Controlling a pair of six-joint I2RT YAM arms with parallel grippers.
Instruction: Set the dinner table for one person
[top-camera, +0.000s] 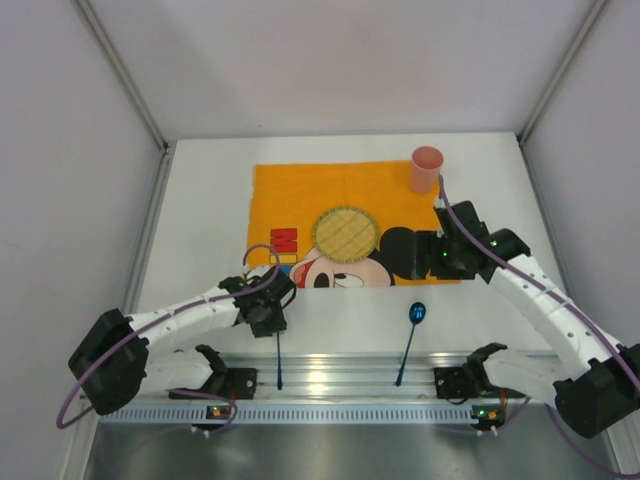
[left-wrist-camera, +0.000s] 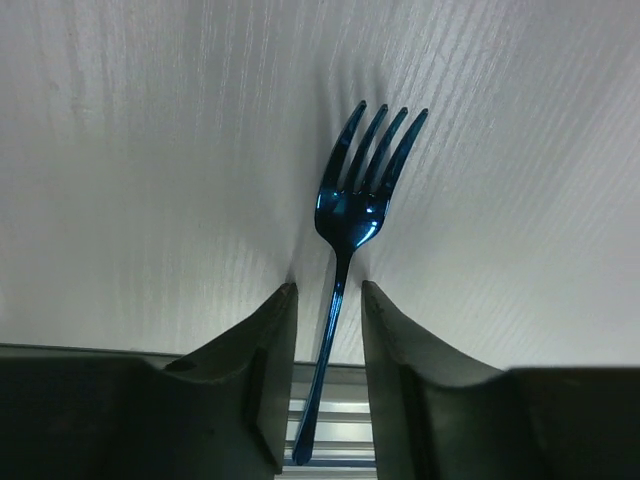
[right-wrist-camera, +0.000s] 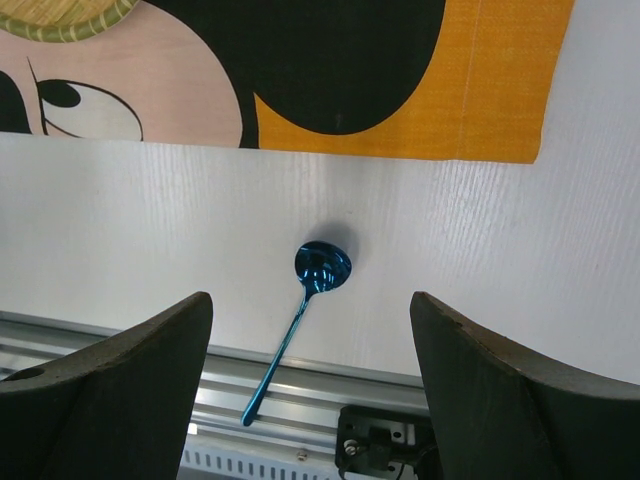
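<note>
A blue fork (left-wrist-camera: 350, 215) lies on the white dinner table (left-wrist-camera: 150, 150), tines pointing away, its handle (top-camera: 279, 360) running back over the metal rail. My left gripper (left-wrist-camera: 328, 288) is low over it at the near left (top-camera: 270, 315), jaws narrow and astride the handle with a thin gap on each side. A blue spoon (top-camera: 417, 313) lies to the right, bowl on the table (right-wrist-camera: 150, 200), handle over the rail. My right gripper (top-camera: 405, 255) hovers above the placemat's lower right corner, wide open and holding nothing; in its wrist view the spoon (right-wrist-camera: 322, 265) lies below its gripper (right-wrist-camera: 310, 295).
An orange cartoon-mouse placemat (top-camera: 300, 190) covers the table's middle, with a round woven yellow-green plate (top-camera: 345, 232) on it and a pink cup (top-camera: 426, 170) at its far right corner. An aluminium rail (top-camera: 320, 375) runs along the near edge. White walls enclose the table.
</note>
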